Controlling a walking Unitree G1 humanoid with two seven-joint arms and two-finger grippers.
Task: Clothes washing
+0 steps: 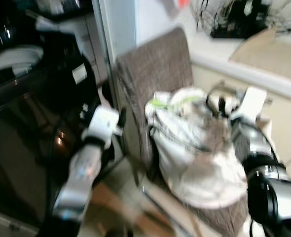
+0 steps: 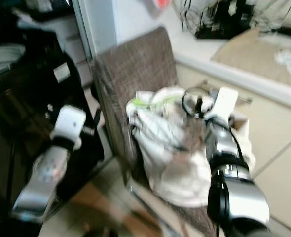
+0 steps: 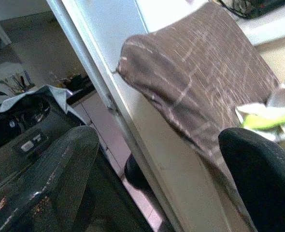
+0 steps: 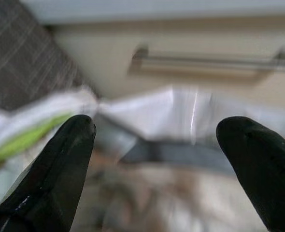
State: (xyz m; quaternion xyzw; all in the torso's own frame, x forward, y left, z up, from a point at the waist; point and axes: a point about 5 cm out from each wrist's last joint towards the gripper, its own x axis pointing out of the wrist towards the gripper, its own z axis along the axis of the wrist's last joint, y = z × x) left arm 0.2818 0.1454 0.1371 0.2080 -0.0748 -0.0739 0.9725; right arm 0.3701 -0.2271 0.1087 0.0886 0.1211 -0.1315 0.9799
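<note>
**Right hand poised over the laundry pile on the chair**

The clothes (image 1: 195, 143), a heap of mostly white fabric with a green-edged piece near the top, lie on the seat of a brown woven chair (image 1: 158, 64) that stands beside a pale desk (image 1: 244, 69) with drawer fronts below. The right hand (image 4: 154, 145) hangs just above the top of the heap, its 2 black fingers (image 4: 60, 164) spread wide apart with nothing between them. The left hand (image 3: 157, 179) is raised to the chair's left, near a white door frame (image 3: 99, 82); its fingers are also apart and empty.

This looks like the gathering step: the laundry has yet to be lifted from the chair. The next move probably calls for the right hand to drop into the pile and close on a thick fold, deep enough that the cloth does not slip out as it rises. The heap is loose, so 1 pinch may bring up only 1 garment.

The head views give the layout: chair, pile, both silver arms, and a dark appliance (image 1: 22, 128) on the left, all somewhat blurred. The right wrist view adds the metal drawer handle (image 4: 210, 60) behind the pile and the exact gap of the fingers. The left wrist view shows the chair back from the side and clutter on a dark surface beyond the frame.
</note>
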